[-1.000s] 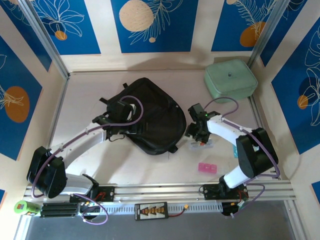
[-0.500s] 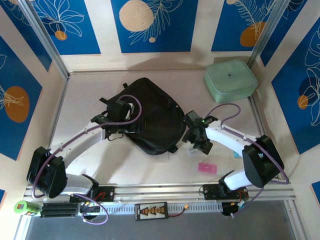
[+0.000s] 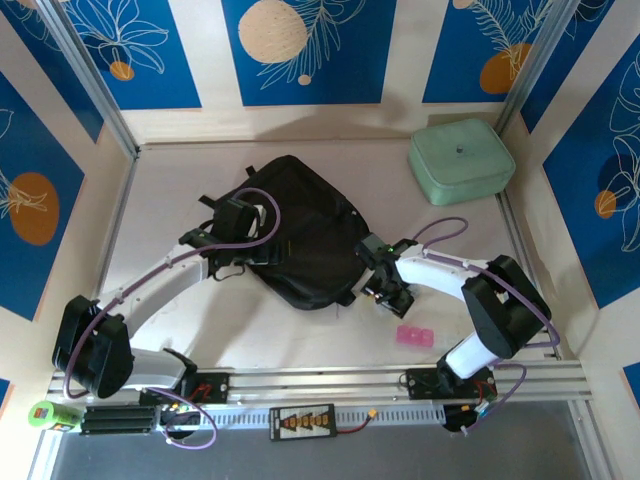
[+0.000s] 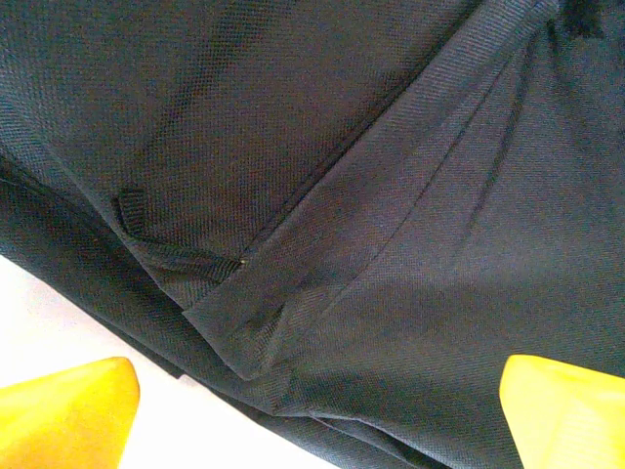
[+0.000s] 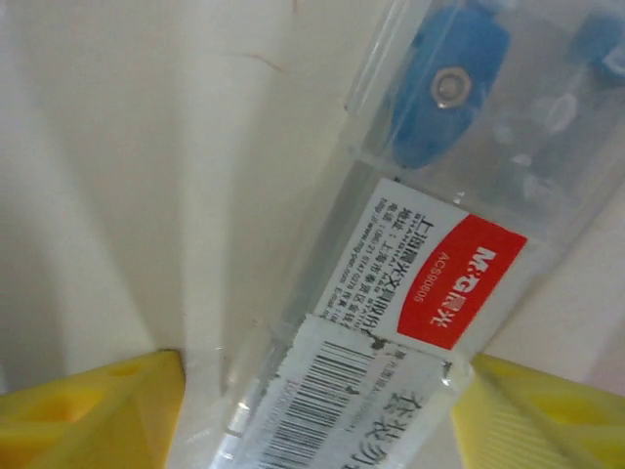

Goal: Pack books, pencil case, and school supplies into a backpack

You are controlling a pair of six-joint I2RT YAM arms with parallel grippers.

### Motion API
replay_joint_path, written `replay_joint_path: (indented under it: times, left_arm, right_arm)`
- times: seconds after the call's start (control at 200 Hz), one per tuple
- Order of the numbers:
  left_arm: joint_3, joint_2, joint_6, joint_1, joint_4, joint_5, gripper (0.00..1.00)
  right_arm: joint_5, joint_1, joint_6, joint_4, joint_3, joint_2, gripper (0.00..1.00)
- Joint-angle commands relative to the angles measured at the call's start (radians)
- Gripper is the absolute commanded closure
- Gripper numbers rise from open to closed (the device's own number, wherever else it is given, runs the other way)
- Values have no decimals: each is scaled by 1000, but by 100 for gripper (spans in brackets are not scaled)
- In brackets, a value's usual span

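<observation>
**Right pincer closing around the packet at the backpack's edge, left pincer spread above the fabric**

The large black fabric backpack point(image 3: 310, 240) lies flat on the pale table point(image 3: 170, 200), about midway between left and right. Its straps trail off its left and near sides.

The left gripper point(image 4: 314, 420) hangs over the left part of the bag. Its two yellow fingertips stand wide apart, with nothing between them. Folded black weave and a seam lie below, and a strip of table shows at the near corner.

The right gripper point(image 5: 317, 420) sits just beside the backpack's right near edge. Its yellow fingers point(image 5: 98, 410) are still apart, closing around the end of a clear flat packet point(image 5: 420, 283), one finger on each side. That end carries a white barcode label. Farther along the packet are a red label with white lettering and a blue piece inside the clear plastic. The pale table is behind the packet.

A small pink block point(image 3: 415, 335) lies on the table near the right arm, on the near side of its gripper and apart from the bag. A mint green square padded case point(image 3: 460, 160) rests in the far right corner, well apart from everything else.
</observation>
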State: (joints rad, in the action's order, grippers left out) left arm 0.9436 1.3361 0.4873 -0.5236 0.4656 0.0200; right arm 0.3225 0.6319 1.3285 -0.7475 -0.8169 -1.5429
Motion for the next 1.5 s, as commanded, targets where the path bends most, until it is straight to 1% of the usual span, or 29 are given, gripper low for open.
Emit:
replay_joint_path:
  times: [0.0, 0.105, 0.23, 0.435, 0.51, 0.575, 0.66, 0.76, 0.835, 1.02, 1.145, 1.21, 1.295, 1.39, 1.495]
  left_arm:
    - [6, -21, -16, 14, 16, 21, 5]
    - [7, -22, -16, 16, 16, 22, 5]
    - [23, -19, -32, 21, 21, 23, 5]
    - [109, 20, -119, 38, 58, -4, 5]
    - [173, 72, -163, 59, 91, -20, 6]
    - [243, 135, -202, 77, 121, 2, 8]
    - [311, 220, -239, 84, 116, 57, 15]
    - [371, 313, -277, 85, 108, 168, 28]
    - [395, 368, -280, 81, 104, 224, 37]
    - [395, 416, -249, 48, 85, 290, 64]
    - [380, 434, -217, 4, 58, 299, 76]
    - [382, 448, -204, -21, 54, 293, 82]
    - [386, 461, -182, -59, 40, 290, 86]
    - [391, 477, -160, -105, 25, 278, 88]
    - [418, 513, -156, -136, 69, 200, 89]
  right_arm:
    - [-6, -3, 3, -2, 20, -9, 37]
    - [17, -5, -16, -5, 31, 9, 48]
    - [38, -19, -83, 2, 43, 30, 56]
    - [42, -61, -215, 30, 73, 92, 58]
    - [62, -69, -241, 21, 74, 126, 58]
    - [82, -71, -260, 20, 74, 163, 59]
    - [95, -72, -294, 31, 74, 208, 58]
    - [98, -72, -340, 38, 65, 252, 59]
    - [95, -69, -369, 42, 56, 280, 59]
    - [84, -76, -404, 45, 33, 327, 59]
    - [88, -88, -400, 40, 18, 343, 61]
    - [88, -95, -398, 43, 13, 348, 61]
    - [84, -104, -396, 43, 12, 351, 61]
    - [77, -111, -392, 46, 14, 352, 61]
    - [68, -113, -387, 50, 19, 357, 61]
